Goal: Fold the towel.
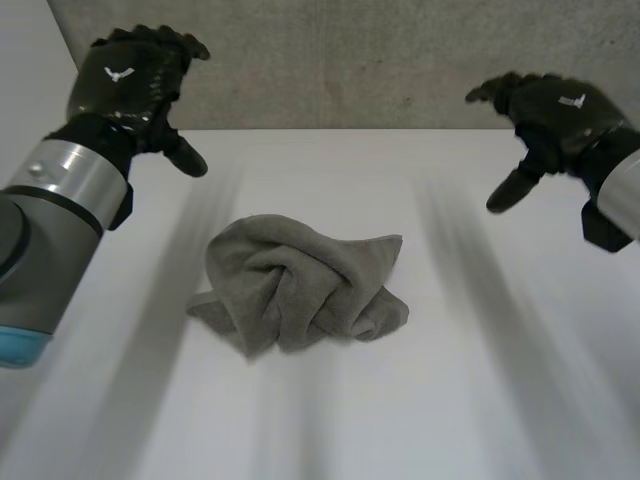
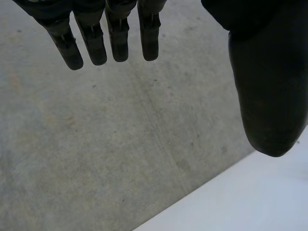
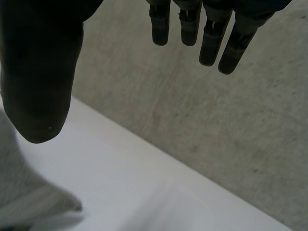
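A grey towel (image 1: 300, 285) lies crumpled in a heap at the middle of the white table (image 1: 450, 400). My left hand (image 1: 135, 80) hovers above the table's far left part, well away from the towel, fingers (image 2: 96, 43) straight and thumb (image 2: 267, 96) spread, holding nothing. My right hand (image 1: 550, 110) hangs above the far right part, also clear of the towel, its fingers (image 3: 211, 38) relaxed and its thumb (image 3: 41, 82) apart. A corner of the towel (image 3: 24, 192) lies below the right thumb.
A grey concrete wall (image 1: 350, 60) rises behind the table's far edge (image 2: 231, 192). Bare white table surface surrounds the towel on all sides.
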